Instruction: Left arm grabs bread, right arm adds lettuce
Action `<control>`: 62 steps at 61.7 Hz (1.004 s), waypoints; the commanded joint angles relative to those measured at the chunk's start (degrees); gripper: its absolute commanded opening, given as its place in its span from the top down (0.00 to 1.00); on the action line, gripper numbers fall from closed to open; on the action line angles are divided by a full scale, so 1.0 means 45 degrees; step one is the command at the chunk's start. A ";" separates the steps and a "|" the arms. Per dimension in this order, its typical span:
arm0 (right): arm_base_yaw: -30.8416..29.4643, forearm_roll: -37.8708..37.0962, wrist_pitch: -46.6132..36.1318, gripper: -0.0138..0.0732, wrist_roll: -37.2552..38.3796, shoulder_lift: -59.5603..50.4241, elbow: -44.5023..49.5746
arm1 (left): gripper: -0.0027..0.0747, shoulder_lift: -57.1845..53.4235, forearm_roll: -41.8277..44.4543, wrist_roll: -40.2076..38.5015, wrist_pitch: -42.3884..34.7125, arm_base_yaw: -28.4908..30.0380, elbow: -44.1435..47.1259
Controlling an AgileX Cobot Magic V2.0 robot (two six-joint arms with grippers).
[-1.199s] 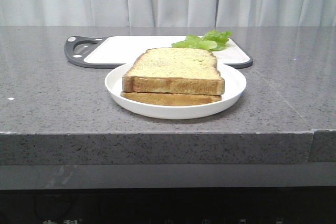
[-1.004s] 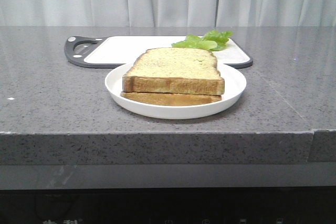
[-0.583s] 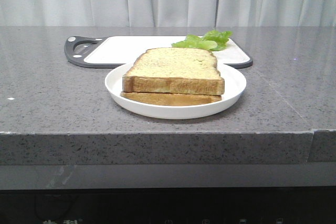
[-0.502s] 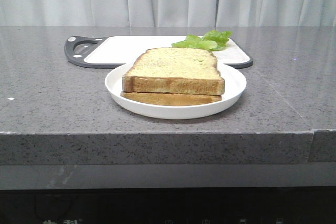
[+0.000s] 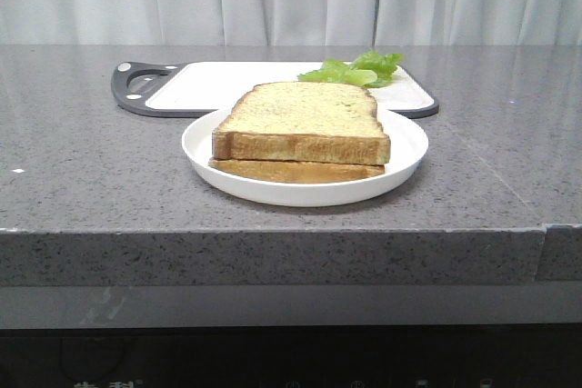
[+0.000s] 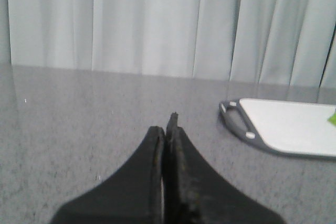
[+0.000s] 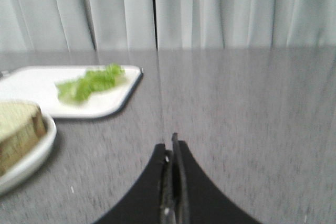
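Frontally, centre frame: bread (image 5: 305, 119) atop thinner slice (image 5: 293, 171) on white plate (image 5: 205, 147); behind, upper centre, cutting board (image 5: 227, 85) bearing lettuce (image 5: 355, 70) at its right end.
Left wrist: left arm (image 6: 167, 129) fingers pressed together, empty, over grey counter (image 6: 79, 119); board at right edge.
Right wrist: right arm (image 7: 173, 148) fingers pressed together, empty; lettuce upper left, bread at left edge.
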 commanded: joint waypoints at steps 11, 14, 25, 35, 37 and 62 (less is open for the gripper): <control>-0.0077 -0.0159 0.0740 0.92 -0.0074 0.1385 -0.3640 | 0.99 0.0911 -0.0061 -0.0097 0.0785 0.0032 -0.3779; -0.0077 -0.0159 0.1145 0.92 -0.0074 0.1856 -0.4273 | 0.99 0.1343 -0.0061 -0.0097 0.1265 0.0032 -0.4465; -0.0077 -0.0159 0.3080 0.92 -0.0074 0.3756 -0.6308 | 0.99 0.3165 -0.0061 -0.0097 0.3576 0.0032 -0.6697; -0.0077 -0.0159 0.4004 0.92 -0.0074 0.5229 -0.6809 | 0.99 0.4517 -0.0159 -0.0097 0.4684 0.0032 -0.7301; -0.0077 -0.0159 0.4124 0.92 -0.0074 0.5451 -0.6795 | 0.99 0.4699 -0.0245 -0.0097 0.4712 0.0032 -0.7277; -0.0077 -0.0148 0.4263 0.92 -0.0074 0.6932 -0.6795 | 0.99 0.5659 -0.0429 -0.0097 0.4658 0.0032 -0.6546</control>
